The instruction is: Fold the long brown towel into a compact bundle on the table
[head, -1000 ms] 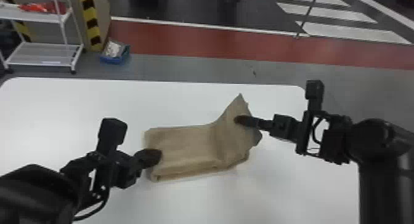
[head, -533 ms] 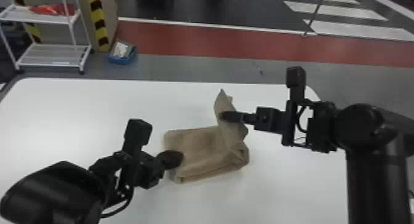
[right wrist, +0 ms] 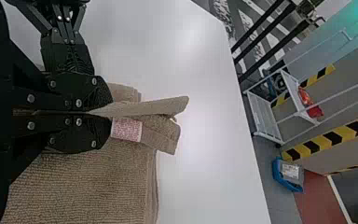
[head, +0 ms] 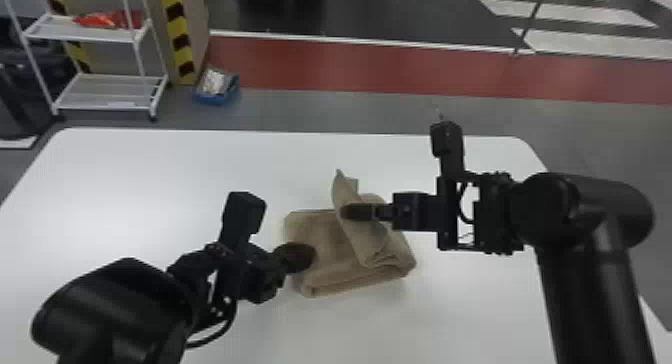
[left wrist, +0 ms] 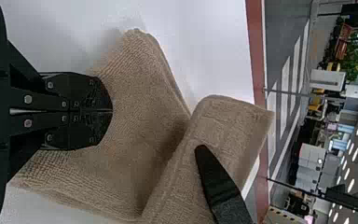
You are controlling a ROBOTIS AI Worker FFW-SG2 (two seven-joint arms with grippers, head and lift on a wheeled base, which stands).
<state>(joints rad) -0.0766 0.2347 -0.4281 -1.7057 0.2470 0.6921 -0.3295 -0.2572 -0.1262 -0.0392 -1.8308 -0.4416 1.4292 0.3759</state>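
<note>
The towel (head: 325, 233) was partly folded, its one-o'clock flap (head: 367, 240), pinched by the right gripper (head: 348, 212), yet to be laid, the left gripper (left wrist: 112, 111) clenched at eight o'clock.

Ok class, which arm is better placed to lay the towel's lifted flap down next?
Probably the right: the right gripper pinches the lifted flap, while the left gripper, fingers together, sits over the left part of the towel.

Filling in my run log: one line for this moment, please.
towel: partly folded; right gripper: pinching its raised end; left gripper: shut, over towel
</note>
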